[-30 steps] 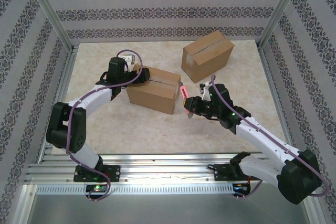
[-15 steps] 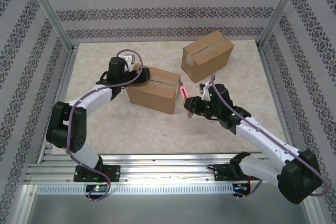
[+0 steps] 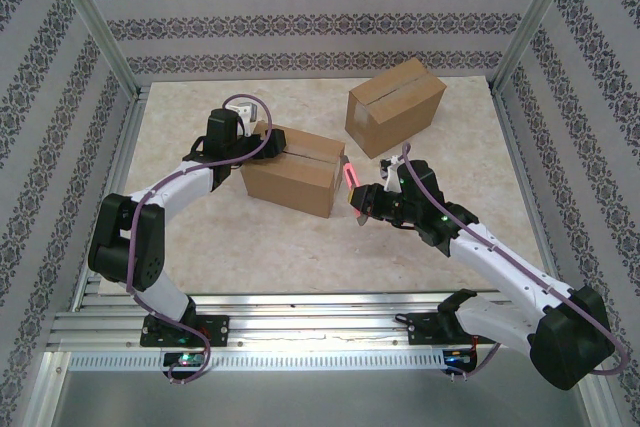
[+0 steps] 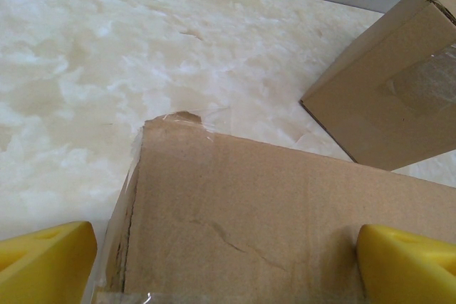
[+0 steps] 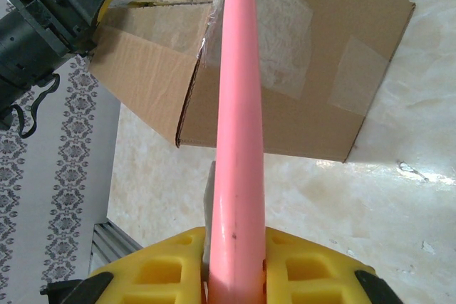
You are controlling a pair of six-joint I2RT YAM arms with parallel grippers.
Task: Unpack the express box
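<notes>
The express box (image 3: 290, 172), brown cardboard with clear tape over its top seam, lies mid-table. My left gripper (image 3: 255, 137) stands open over its left end; in the left wrist view the yellow fingers (image 4: 43, 261) sit wide apart on either side of the cardboard top (image 4: 271, 204), and the gripper (image 4: 224, 265) holds nothing. My right gripper (image 3: 358, 202) is shut on a pink stick-like tool (image 3: 348, 175) just off the box's right end. In the right wrist view the tool (image 5: 239, 119) points up from the gripper (image 5: 235, 268) toward the taped end face (image 5: 320, 55).
A second taped cardboard box (image 3: 395, 107) stands behind and to the right, also at the upper right of the left wrist view (image 4: 392, 105). Aluminium frame posts and patterned walls close in the marble-look table (image 3: 250, 247). Open floor lies in front of the boxes.
</notes>
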